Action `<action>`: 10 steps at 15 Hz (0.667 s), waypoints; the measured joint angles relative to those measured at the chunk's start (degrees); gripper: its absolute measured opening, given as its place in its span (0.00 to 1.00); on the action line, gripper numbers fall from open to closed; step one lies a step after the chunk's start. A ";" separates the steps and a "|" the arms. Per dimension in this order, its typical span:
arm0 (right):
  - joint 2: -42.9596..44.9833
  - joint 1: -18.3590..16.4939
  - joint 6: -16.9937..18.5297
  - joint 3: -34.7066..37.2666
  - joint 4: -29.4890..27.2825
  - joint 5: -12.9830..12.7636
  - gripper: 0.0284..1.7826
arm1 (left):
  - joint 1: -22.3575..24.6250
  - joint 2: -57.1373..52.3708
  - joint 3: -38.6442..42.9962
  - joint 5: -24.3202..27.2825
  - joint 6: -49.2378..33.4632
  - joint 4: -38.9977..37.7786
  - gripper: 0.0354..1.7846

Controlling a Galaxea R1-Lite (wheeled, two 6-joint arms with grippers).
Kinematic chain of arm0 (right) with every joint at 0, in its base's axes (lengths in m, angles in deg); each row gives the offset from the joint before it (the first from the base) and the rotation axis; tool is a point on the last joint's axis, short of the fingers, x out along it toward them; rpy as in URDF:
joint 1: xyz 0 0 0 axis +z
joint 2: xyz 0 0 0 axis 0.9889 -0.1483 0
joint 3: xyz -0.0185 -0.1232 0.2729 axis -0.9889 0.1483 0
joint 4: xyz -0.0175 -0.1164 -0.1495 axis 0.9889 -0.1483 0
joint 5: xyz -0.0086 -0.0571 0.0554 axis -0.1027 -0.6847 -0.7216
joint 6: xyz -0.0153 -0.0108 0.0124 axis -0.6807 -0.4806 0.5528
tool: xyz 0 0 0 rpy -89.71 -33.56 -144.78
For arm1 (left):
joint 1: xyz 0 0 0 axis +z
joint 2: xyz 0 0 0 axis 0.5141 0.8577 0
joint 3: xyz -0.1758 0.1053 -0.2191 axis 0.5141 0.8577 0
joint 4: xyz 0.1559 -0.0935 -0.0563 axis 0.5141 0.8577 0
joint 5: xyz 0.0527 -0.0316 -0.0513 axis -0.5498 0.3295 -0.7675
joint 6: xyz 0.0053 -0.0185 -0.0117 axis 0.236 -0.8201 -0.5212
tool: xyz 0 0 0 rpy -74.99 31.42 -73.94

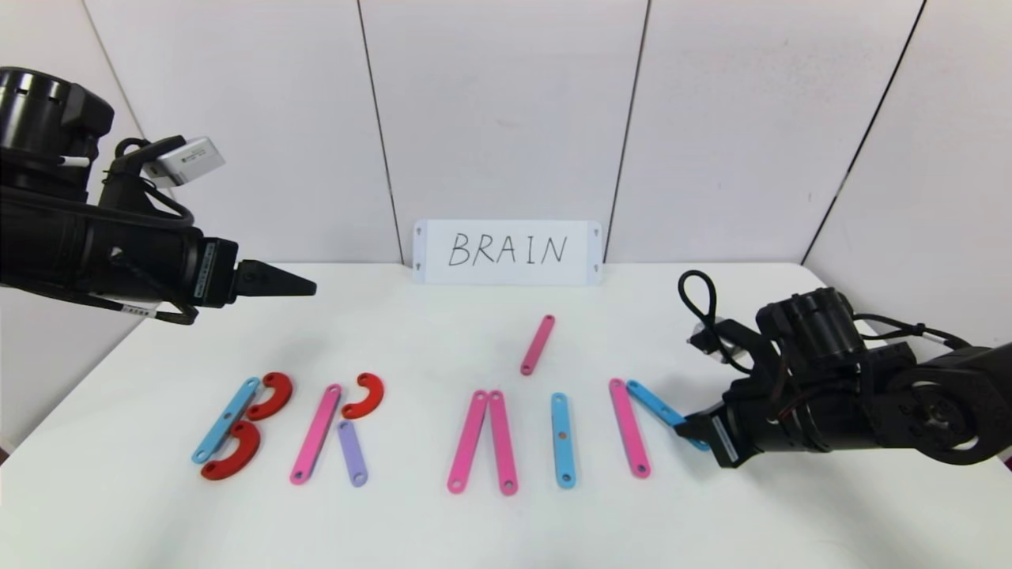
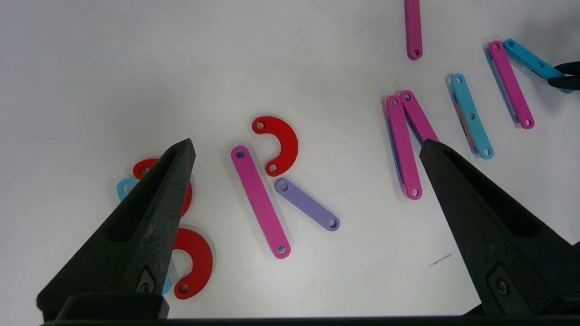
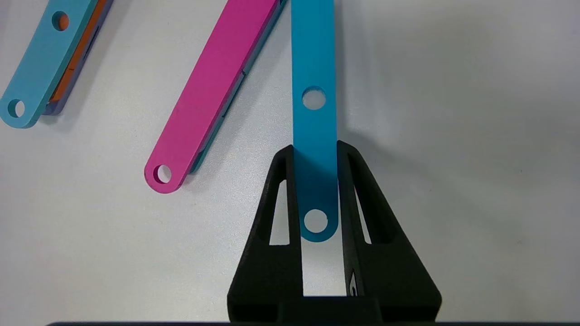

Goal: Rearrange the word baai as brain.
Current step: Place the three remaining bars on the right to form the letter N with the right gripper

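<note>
Right wrist view shows right hand (image 3: 316, 181) pinching blue strip (image 3: 314, 113) right of the tabletop's middle; swing its free end diagonally off pink strip (image 3: 213, 90), flat; left hand (image 2: 308, 149) spread, hovering over the letters

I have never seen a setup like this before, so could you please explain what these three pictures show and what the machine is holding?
It is a two-armed robot at a white table. The wide picture comes from a camera on its head; the other two come from cameras on its wrists, looking past the jaws. Flat coloured strips and red curves lie in a row, spelling letters to match the white card reading BRAIN: a B, an R, an unfinished A, an I and a part-built N. A loose pink strip lies behind them. The right gripper is shut on the blue strip, the slanted stroke of the N. The left gripper hangs open above the table, holding nothing.
</note>
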 joint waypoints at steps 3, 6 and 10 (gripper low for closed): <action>-0.48 -0.02 0.02 -0.06 0.00 -0.16 0.14 | 0.00 0.00 0.00 0.04 0.07 0.01 0.97; -0.66 -0.13 0.02 -0.06 -0.02 -0.16 0.14 | -0.04 0.00 0.00 0.04 0.05 0.00 0.97; -0.68 -0.13 0.05 0.00 -0.05 -0.33 0.14 | -0.06 0.00 0.00 0.28 0.05 0.00 0.97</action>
